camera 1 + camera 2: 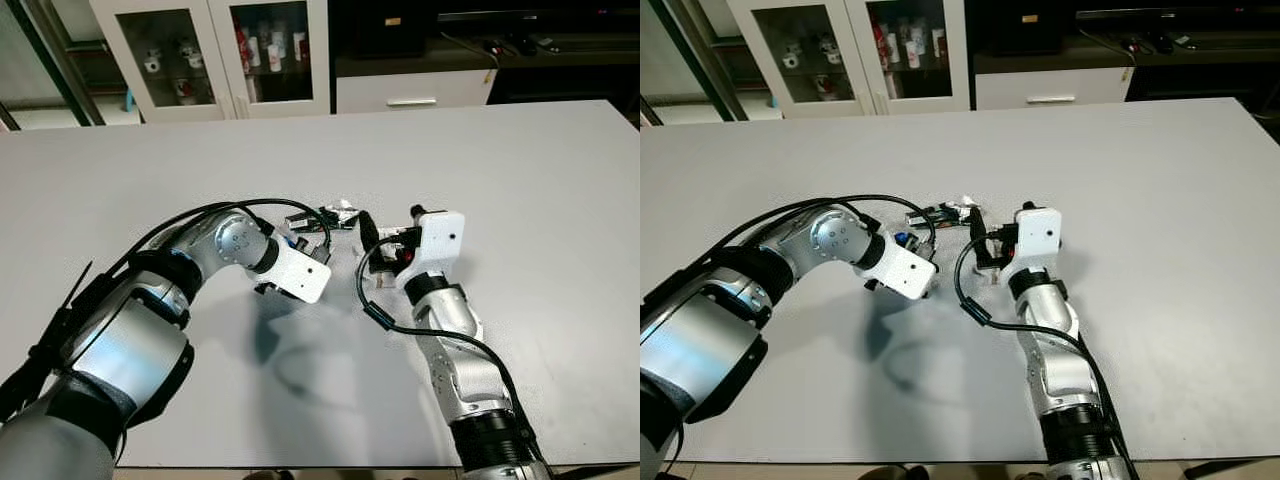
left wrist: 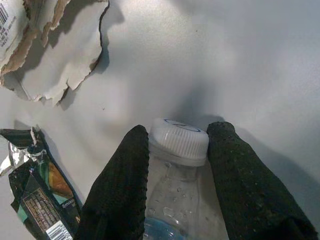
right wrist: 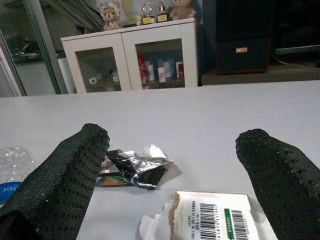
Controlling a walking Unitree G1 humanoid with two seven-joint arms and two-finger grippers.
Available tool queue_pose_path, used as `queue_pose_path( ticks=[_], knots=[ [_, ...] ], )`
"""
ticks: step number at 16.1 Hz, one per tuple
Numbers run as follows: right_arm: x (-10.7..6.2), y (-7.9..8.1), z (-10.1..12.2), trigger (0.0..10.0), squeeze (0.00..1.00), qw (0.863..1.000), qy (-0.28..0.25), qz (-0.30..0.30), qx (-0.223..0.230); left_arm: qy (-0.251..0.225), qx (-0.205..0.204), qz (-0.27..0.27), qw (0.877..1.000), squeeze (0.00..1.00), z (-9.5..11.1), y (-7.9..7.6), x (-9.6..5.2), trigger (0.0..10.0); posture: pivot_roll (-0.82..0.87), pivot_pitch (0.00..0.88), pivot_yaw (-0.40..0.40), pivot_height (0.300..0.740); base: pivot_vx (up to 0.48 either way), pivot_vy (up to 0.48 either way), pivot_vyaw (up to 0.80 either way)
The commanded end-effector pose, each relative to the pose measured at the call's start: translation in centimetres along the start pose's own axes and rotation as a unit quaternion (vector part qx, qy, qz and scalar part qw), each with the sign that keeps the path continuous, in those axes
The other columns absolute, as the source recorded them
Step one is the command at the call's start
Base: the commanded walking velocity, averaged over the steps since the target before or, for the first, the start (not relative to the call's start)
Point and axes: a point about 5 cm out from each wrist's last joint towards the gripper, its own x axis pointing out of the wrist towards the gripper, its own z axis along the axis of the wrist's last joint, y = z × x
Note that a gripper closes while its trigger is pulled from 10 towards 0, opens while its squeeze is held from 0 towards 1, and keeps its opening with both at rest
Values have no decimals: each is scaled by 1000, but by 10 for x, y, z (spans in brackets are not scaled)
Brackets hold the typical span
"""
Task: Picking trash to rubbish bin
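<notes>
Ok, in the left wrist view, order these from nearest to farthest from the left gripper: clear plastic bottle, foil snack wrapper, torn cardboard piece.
1. Clear plastic bottle, white-capped, between the left gripper's fingers.
2. Crumpled foil snack wrapper, just beside one finger.
3. Torn cardboard piece, farther out on the white table.

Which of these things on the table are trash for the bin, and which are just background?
Job:
- plastic bottle, held between the left gripper fingers
- foil wrapper
- torn cardboard, between the open fingers of the right gripper

Background:
- glass-door cabinet
- white drawer
- table
</notes>
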Motion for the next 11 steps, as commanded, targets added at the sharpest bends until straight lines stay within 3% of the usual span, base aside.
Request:
queue_pose_path(
  ticks=[1,5,7,11],
  knots=[
    [-1,0,0,10000,0,1000,3,1,2,5,-9,-3,1000,0,-4,-5,1,10000,-106,49,114,740,0,0,0],
    [0,-6,-4,10000,0,999,29,8,-21,-1,-22,22,999,0,-4,1,-4,10000,-101,46,111,740,0,0,0],
    [-9,-19,-15,10000,0,994,79,54,-53,-4,-27,28,999,0,-7,1,-8,10000,-96,45,103,740,0,0,0],
    [-20,-31,-21,10000,0,987,109,94,-64,-1,-37,24,999,0,-11,-6,-7,10000,-98,45,98,740,0,0,0]
  ],
)
